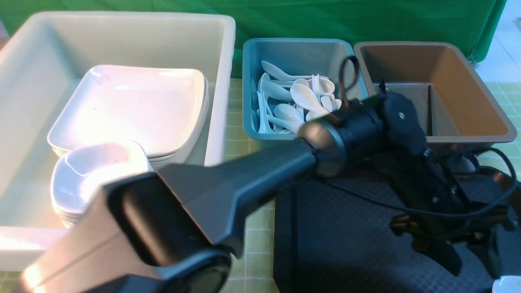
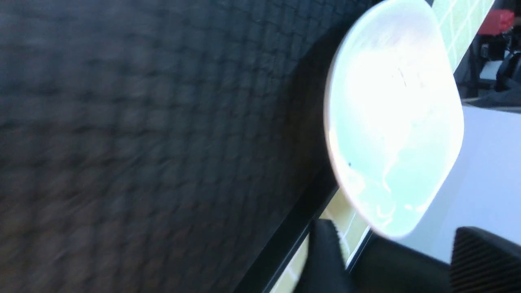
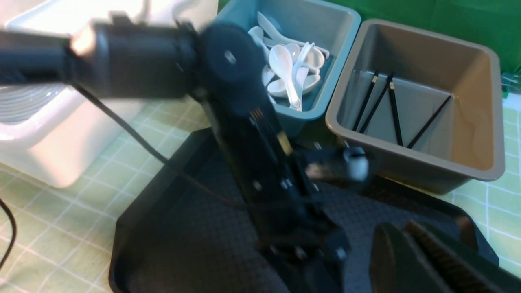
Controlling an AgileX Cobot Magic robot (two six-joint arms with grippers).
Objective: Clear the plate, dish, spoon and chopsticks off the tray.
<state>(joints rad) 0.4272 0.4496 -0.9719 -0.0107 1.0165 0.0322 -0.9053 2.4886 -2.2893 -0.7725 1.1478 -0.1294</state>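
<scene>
1. You had one tray [image 1: 346, 232]: black plastic, rectangular, with a diamond-textured floor and a raised rim.
2. One dish [image 2: 390, 122] lay at the tray's near right corner. It was glossy white and rounded, and its edge reached past the rim.
3. Your left gripper [image 2: 401, 260] hung just beside that dish with its two ribbed black fingers [image 2: 325, 252] spread wide, clamping nothing.
4. Your right gripper [image 3: 407, 236] hovered above the tray with its ribbed fingers pressed together and nothing between them.
5. Three smooth plastic bins with rounded corners stood by the tray: one large cream bin [image 1: 222, 81] to its left, and one blue bin [image 1: 248, 101] and one brown bin [image 1: 488, 110] beyond it.
6. The cream bin held one stack of plates [image 1: 134, 106], glossy white rounded rectangles, at least four. In front of it sat one stack of small dishes [image 1: 89, 171], whose number I could not tell.
7. The blue bin held a heap of spoons [image 1: 303, 97], white with deep oval bowls, well over ten.
8. The brown bin held four chopsticks [image 3: 395, 114], thin and black; gold bands showed on two.
9. Everything rested on a pale green checked tablecloth [image 1: 254, 240].
</scene>
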